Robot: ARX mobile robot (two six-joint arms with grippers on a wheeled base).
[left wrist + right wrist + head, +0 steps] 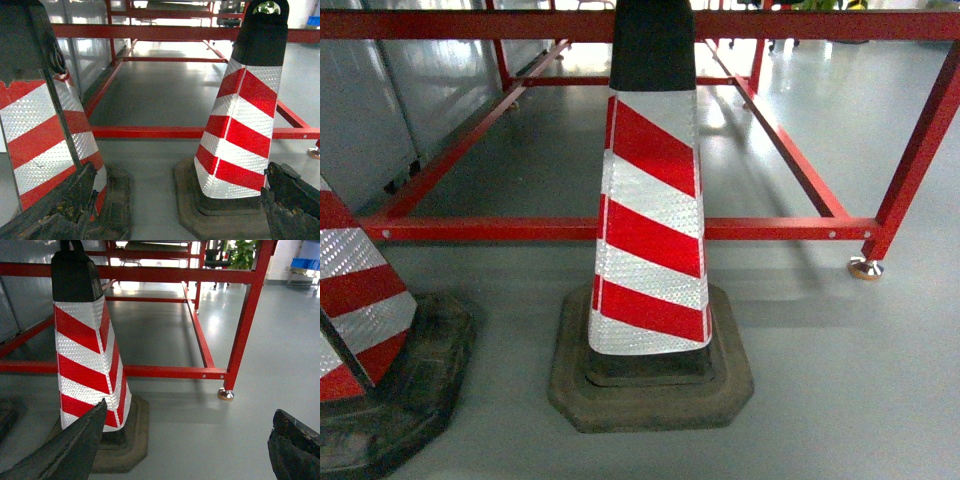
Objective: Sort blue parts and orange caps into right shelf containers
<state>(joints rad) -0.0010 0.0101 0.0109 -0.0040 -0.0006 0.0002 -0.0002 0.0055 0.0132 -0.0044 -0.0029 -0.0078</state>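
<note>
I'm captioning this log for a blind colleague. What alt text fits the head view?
A red-and-white striped traffic cone with a black top stands on its dark rubber base on grey floor, in front of a low red metal frame. A second cone is cut off at the left.

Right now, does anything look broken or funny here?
Nothing is broken or spilled. Both striped cones, the middle one and the left one, stand upright in front of the red frame. The gripper fingers look scuffed and worn. One odd thing: blue crates show only in the background.
</note>
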